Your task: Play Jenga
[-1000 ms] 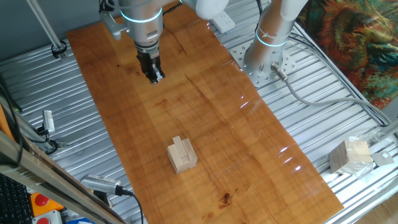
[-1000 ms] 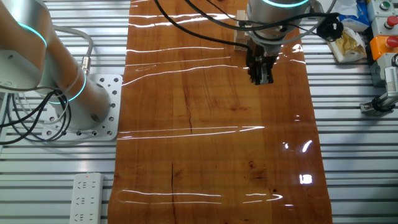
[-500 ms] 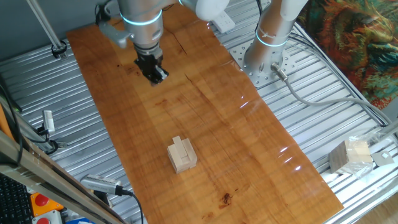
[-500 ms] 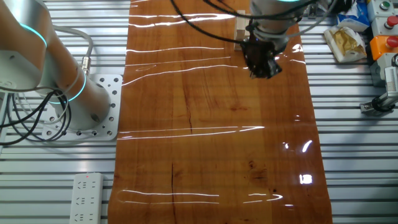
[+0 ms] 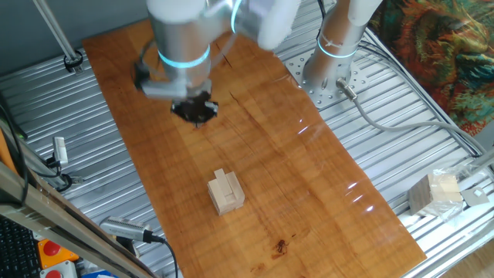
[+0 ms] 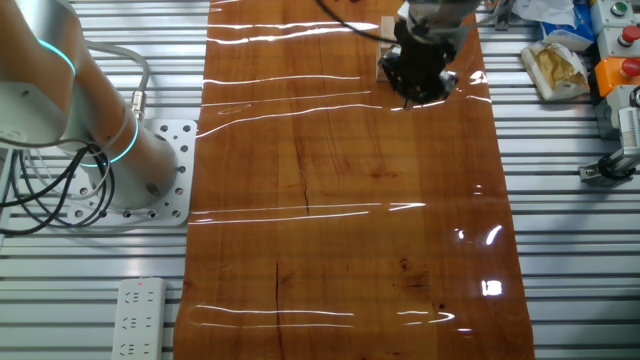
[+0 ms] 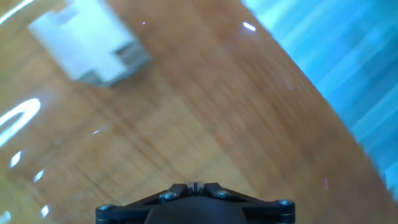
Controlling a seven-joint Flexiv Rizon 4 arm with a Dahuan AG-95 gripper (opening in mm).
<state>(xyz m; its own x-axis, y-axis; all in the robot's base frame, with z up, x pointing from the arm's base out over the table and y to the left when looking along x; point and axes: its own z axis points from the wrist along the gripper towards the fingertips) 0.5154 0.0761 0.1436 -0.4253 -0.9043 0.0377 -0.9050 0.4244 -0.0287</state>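
The Jenga stack (image 5: 225, 191) is a small squat pile of pale wooden blocks standing near the middle of the wooden board, with one slim block raised on top. It shows blurred at the top left of the hand view (image 7: 90, 40). My gripper (image 5: 194, 113) hangs above the board, well short of the stack, blurred by motion and empty. In the hand view (image 7: 196, 185) its two fingertips sit pressed together, shut. In the other fixed view my gripper (image 6: 415, 86) is near the board's far end and hides most of the stack.
A second arm's base (image 5: 330, 71) stands on the metal table beside the board. A plastic-wrapped block cube (image 5: 434, 193) lies at the right edge. A power strip (image 6: 138, 318) lies off the board. Cables and clutter line the table sides.
My hand has turned about its wrist and shifted a little along the board toward the stack. The stack has not moved.
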